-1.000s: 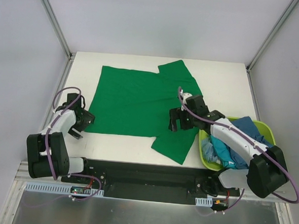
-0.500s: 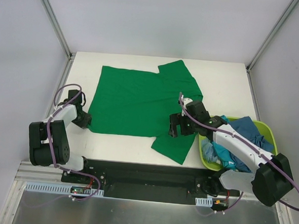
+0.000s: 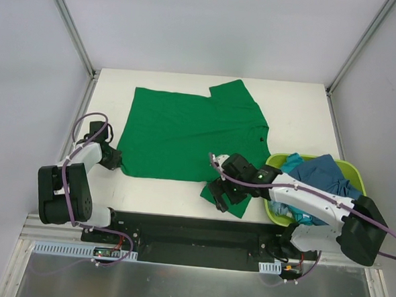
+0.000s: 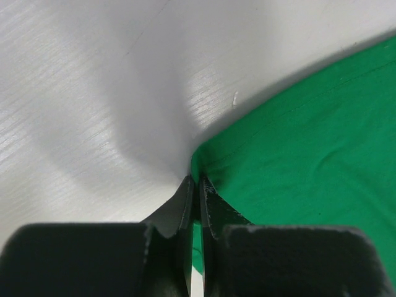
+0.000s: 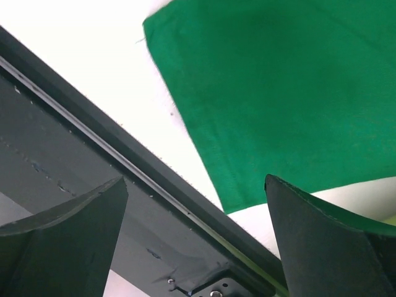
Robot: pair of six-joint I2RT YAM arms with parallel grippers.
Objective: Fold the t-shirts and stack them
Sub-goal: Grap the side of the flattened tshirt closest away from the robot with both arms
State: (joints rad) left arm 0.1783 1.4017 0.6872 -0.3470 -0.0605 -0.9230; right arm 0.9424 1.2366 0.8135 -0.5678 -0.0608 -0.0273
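A large bright green t-shirt lies spread flat on the white table. My left gripper sits at its near left hem corner. In the left wrist view the jaws are shut, with the green cloth pinched between them. My right gripper hangs open over the shirt's near sleeve, close to the table's front edge. The right wrist view shows that sleeve's end beyond the spread fingers, with nothing between them. Blue and teal t-shirts lie crumpled in the basket.
A lime-green plastic basket stands at the near right of the table, under the right arm. A black mounting rail runs along the front edge and also shows in the right wrist view. Grey walls enclose the table.
My left gripper moved up to the shirt's near left corner and shut on it. My right gripper moved from the shirt's right side toward the front edge, over the near sleeve.
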